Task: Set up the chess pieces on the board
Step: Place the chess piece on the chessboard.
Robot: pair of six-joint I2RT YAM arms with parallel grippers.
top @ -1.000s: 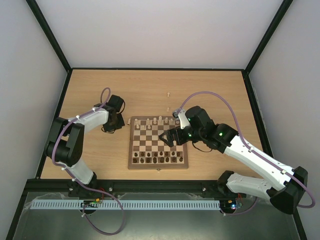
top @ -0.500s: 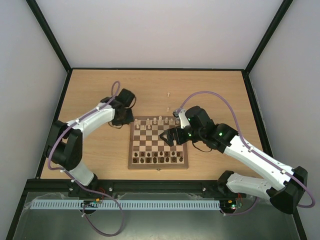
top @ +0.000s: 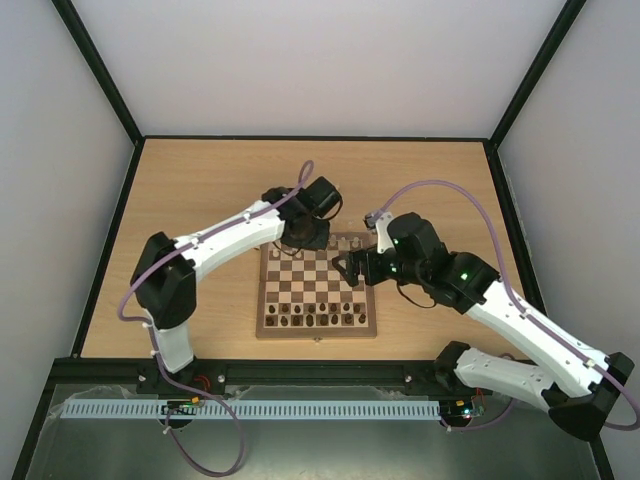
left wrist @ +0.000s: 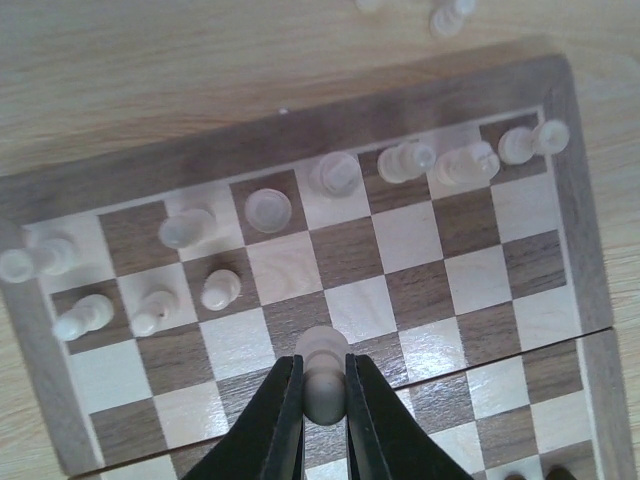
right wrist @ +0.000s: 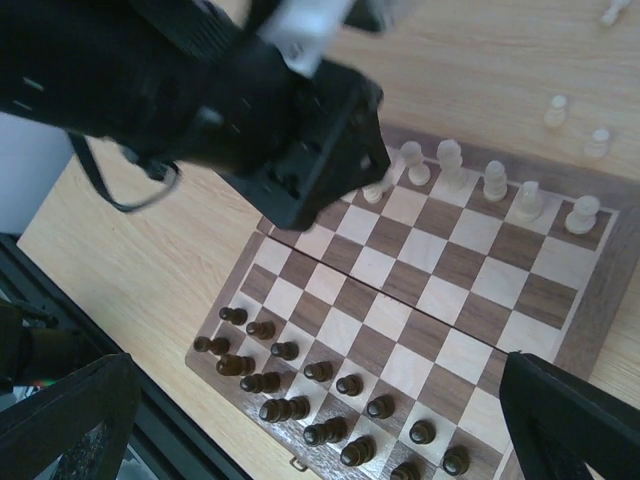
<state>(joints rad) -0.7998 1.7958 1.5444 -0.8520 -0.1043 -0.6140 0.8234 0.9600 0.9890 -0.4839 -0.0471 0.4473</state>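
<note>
Your left arm has swung in from the tabletop beside the board and now hangs over its far half, while your right arm has drawn back a little toward its own side. The left gripper [left wrist: 322, 368] is clenched on a small pale cream wooden pawn [left wrist: 321, 350], pinched upright between the black fingertips with its round head just clear of them. So one more piece is on its way to a square but not yet set down. Directly beneath the jaws lie bare checks of the square wooden chessboard with its mid-brown border frame [left wrist: 300, 125]. Just ahead and to the left stand three pale pawns [left wrist: 155, 305] in a row, and the free square beside them looks like the likely target. Beyond those, the row of pale cream chessmen [left wrist: 338, 172] nearly fills the rank against the frame. Past the frame, a few loose pale pieces [left wrist: 445, 15] wait on the light wood tabletop [left wrist: 150, 60]. Your right gripper [top: 352, 270] hovers spread wide and empty, with the dark brown chessmen [right wrist: 320, 400] below it.
</note>
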